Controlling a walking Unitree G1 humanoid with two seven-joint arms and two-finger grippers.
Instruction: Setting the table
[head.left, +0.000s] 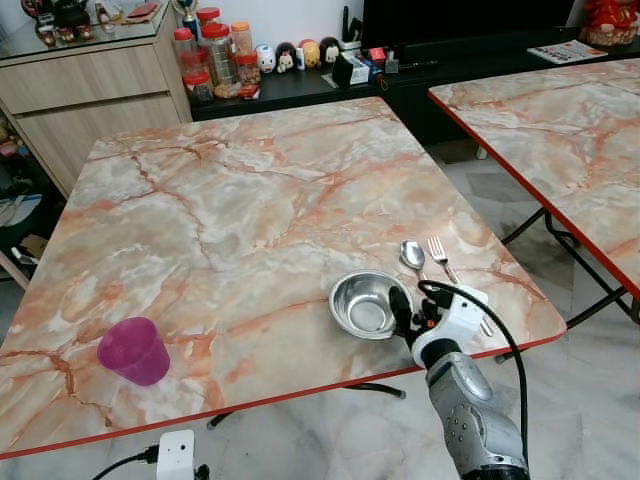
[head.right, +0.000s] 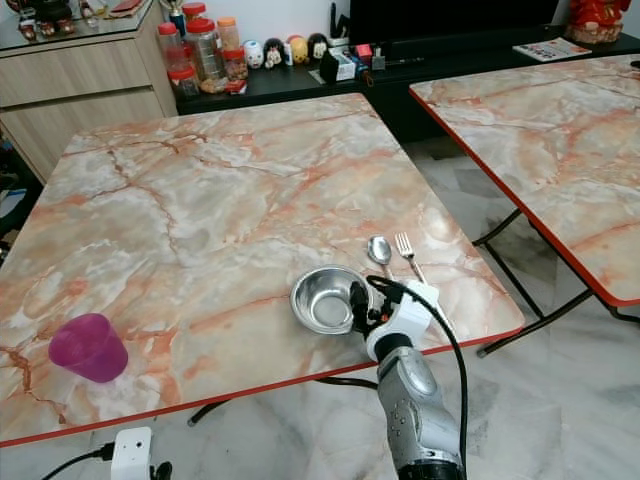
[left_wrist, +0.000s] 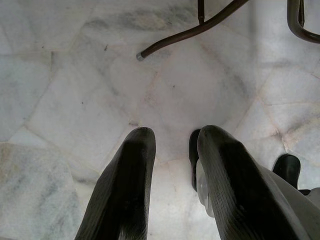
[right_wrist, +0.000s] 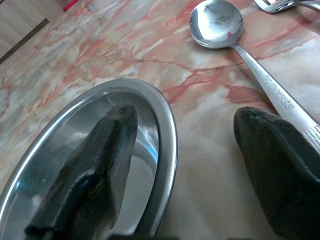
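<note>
Right gripper (right_wrist: 182, 150), fingers spread and empty, straddles the near rim of the round steel bowl (head.left: 366, 303) (one finger inside, one outside).

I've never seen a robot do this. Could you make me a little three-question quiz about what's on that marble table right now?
1. True or false: the purple plastic cup stands beside the round steel bowl.
2. Which lies nearer the bowl: (a) the steel spoon, (b) the steel fork?
3. Fill in: the right end effector is open, one finger inside the bowl, the other outside its ____.

Key: 1 false, the cup stands far off near the marble-patterned table's opposite corner; 2 a; 3 rim.
</note>
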